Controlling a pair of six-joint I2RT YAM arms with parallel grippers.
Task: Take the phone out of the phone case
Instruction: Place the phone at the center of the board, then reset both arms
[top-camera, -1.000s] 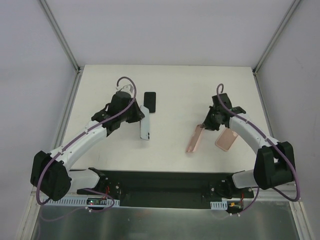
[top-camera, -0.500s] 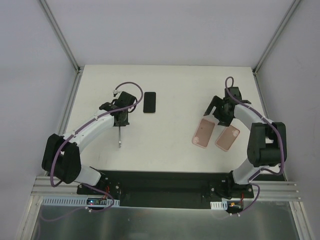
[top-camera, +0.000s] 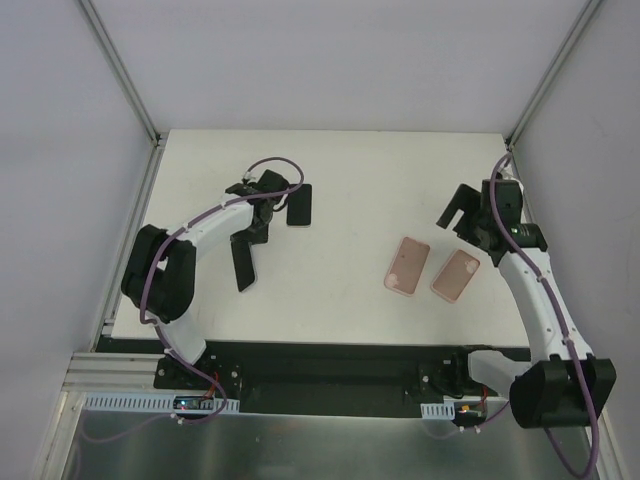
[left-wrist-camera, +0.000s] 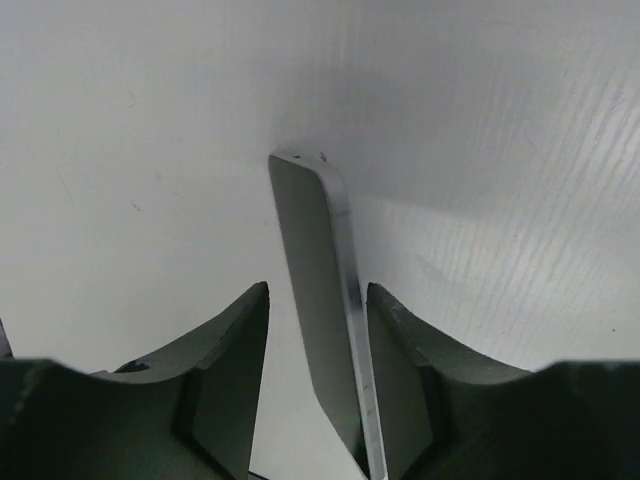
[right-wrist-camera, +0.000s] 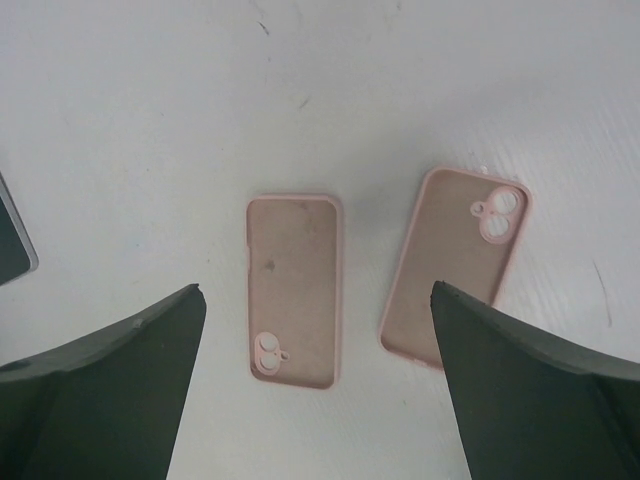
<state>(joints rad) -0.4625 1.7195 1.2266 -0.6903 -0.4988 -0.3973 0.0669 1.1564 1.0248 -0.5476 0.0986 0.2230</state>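
A dark phone with a silver rim stands tilted on its long edge between the fingers of my left gripper. It leans by the right finger, with a gap to the left one, and the jaws are open. From above, that phone lies left of centre below the left gripper. Two empty pink phone cases lie flat, inner side up. The same cases rest at the right. My right gripper hovers above them, wide open and empty.
A second black phone lies flat just right of the left gripper; its corner shows at the left edge of the right wrist view. The white table ends in metal frame posts at both back corners.
My right gripper let go of the pink case, which dropped flat, and pulled back to the right. My left gripper swung left, set the phone down on its edge and parted its jaws.
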